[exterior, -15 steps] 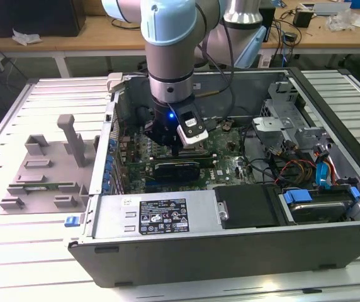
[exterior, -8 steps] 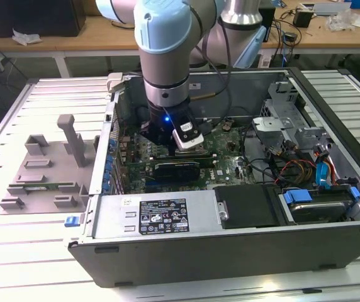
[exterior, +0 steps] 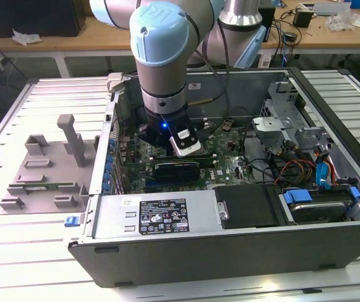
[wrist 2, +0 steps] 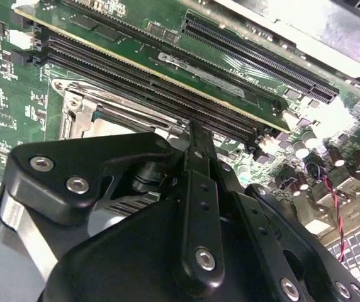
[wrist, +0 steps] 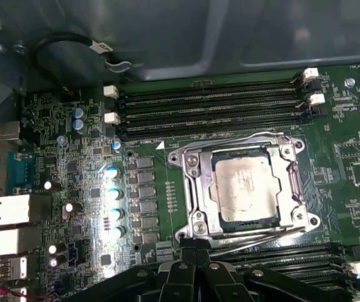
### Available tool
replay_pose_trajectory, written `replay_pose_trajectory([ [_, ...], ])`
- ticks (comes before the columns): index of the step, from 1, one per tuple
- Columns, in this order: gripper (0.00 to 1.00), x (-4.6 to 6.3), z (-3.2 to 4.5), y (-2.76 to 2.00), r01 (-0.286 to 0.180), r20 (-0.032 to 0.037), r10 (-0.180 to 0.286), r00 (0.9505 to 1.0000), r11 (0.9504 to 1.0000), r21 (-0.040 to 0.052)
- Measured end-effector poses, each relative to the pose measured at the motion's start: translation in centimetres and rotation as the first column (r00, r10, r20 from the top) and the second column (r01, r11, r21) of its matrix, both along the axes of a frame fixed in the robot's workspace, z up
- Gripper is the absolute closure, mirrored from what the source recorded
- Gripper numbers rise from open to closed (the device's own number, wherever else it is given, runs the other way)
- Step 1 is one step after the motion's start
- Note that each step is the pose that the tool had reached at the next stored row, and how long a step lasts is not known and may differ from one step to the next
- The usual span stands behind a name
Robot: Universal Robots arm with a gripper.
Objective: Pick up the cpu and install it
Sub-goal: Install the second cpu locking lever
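The cpu [wrist: 246, 189], a flat square chip with a dull silvery top, lies inside the metal socket frame [wrist: 196, 189] on the green motherboard in the first wrist view. Wire levers run along the frame's sides. My gripper [wrist: 191, 244] hangs just beside the socket's edge with its black fingers drawn together and nothing between them. In the second wrist view the gripper [wrist 2: 196, 135] points at the board beside the socket frame [wrist 2: 82, 113]. In the exterior view the arm's wrist [exterior: 162, 119] reaches down into the open computer case [exterior: 230, 251].
Memory slots [wrist: 211, 107] run along both sides of the socket. A long black expansion card [exterior: 177, 168] sits close under the wrist. A power supply [exterior: 158, 217], a drive bay with blue tabs [exterior: 306, 198] and loose cables [exterior: 293, 167] crowd the case. A grey fixture tray [exterior: 48, 170] lies outside, at the exterior view's left.
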State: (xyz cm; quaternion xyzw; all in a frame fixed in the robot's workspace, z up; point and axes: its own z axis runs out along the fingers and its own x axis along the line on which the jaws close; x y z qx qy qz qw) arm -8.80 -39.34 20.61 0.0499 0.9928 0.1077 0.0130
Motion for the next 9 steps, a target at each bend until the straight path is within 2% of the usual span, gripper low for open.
replay_pose_trajectory([
  [1, 0.89, 0.00, -0.04, -0.01, 0.000, 0.0002, 0.000, 1.0000, 1.0000, 0.0069],
  [3, 0.89, -0.03, -0.24, -0.06, 0.000, 0.0008, 0.000, 1.0000, 0.9994, 0.0355],
  [4, 0.89, -0.04, -0.42, -0.10, 0.000, 0.0010, 0.000, 1.0000, 0.9990, 0.0455],
  [6, 0.89, -0.05, -0.54, -0.15, 0.000, 0.0012, 0.000, 1.0000, 0.9985, 0.0549],
  [9, 0.89, -0.05, -0.55, -0.15, -0.001, 0.0012, 0.000, 1.0000, 0.9985, 0.0552],
])
